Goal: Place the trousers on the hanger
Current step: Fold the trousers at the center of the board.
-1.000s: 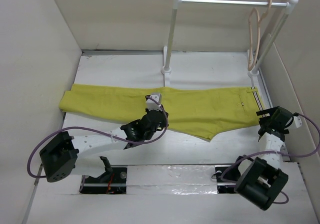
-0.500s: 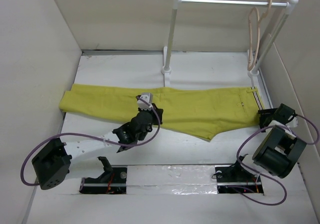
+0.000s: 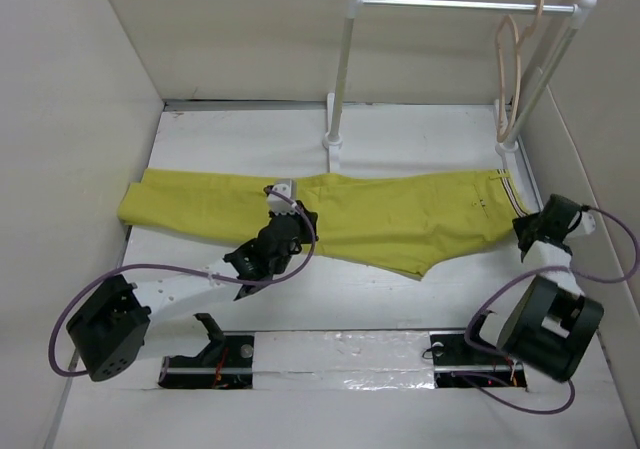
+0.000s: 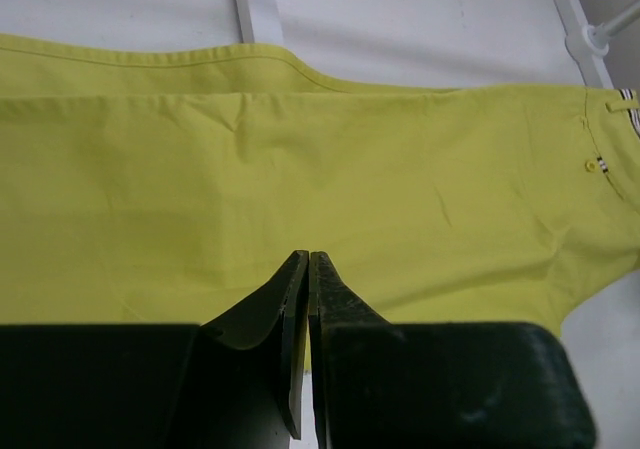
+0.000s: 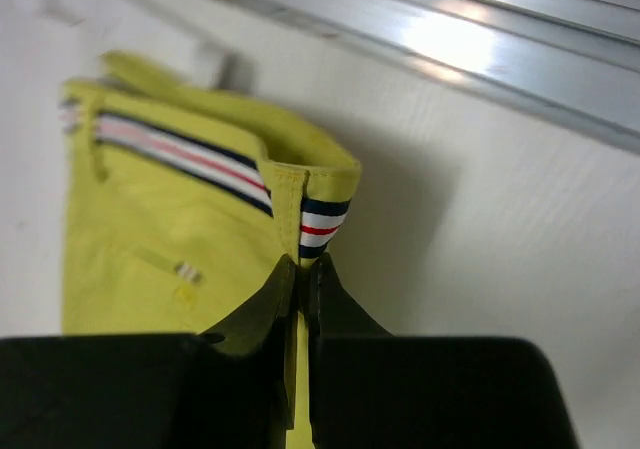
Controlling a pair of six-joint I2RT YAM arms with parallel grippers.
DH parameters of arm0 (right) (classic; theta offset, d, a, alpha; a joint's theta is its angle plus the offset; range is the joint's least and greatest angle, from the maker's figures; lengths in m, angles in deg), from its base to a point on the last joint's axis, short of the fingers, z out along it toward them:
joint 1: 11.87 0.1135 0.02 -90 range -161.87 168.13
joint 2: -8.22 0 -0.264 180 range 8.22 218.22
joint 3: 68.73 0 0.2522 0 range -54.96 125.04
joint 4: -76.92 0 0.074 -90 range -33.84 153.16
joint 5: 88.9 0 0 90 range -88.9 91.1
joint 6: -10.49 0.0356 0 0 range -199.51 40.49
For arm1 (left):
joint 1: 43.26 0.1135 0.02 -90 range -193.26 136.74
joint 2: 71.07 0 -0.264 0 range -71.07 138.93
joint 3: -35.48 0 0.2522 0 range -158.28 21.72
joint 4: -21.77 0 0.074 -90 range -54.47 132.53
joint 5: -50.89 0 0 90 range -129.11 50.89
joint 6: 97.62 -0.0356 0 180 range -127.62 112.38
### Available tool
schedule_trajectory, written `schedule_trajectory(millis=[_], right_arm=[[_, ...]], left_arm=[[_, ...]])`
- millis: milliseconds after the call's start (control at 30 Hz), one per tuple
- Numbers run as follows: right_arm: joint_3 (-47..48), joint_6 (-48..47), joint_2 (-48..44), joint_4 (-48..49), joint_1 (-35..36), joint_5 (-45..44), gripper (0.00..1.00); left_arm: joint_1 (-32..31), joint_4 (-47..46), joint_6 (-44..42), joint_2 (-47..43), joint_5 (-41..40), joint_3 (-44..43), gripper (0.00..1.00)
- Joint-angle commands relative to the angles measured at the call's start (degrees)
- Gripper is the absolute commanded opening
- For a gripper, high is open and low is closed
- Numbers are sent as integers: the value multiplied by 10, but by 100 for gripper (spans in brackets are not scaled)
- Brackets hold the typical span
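The right gripper has its two dark fingers pressed together on the waistband end of the trousers, with a thin strip of yellow cloth showing between them. Just past the fingertips the waistband stands up in a small fold, showing white, red and dark stripes. Seen from above, this gripper sits at the right end of the garment, near the right edge of the white table. The left gripper is closed too, its fingers meeting tip to tip over the yellow cloth about midway along the trousers; whether any cloth is caught between them cannot be told. The mustard-yellow trousers lie flat across the table, legs stretching to the left, waistband to the right. Behind them stands a white rail rack on two posts. The pale wooden hanger hangs by its hook from the right end of the rail, not touching the trousers
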Motion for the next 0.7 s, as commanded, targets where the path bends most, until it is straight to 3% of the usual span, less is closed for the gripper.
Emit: schedule_trajectory(millis=[0,167,200,433,567,667], right_arm=[[10,-72,-106,-25,110,-42,0],[20,-129,-183,-114,294,-64,0],[22,-127,-199,-129,360,-74,0],[65,-63,-217,-157,633,-164,0],[173,-75,-174,-182,732,-245,0],[265,-111,-159,-179,739,-261,0]], left_arm=[[1,-13,6,18,10,1,1],[1,1,9,25,-9,-5,1],[1,5,9,26,-13,-6,1],[18,41,27,50,-46,-2,0],[32,47,43,69,-22,12,0],[32,48,56,84,-12,24,0]])
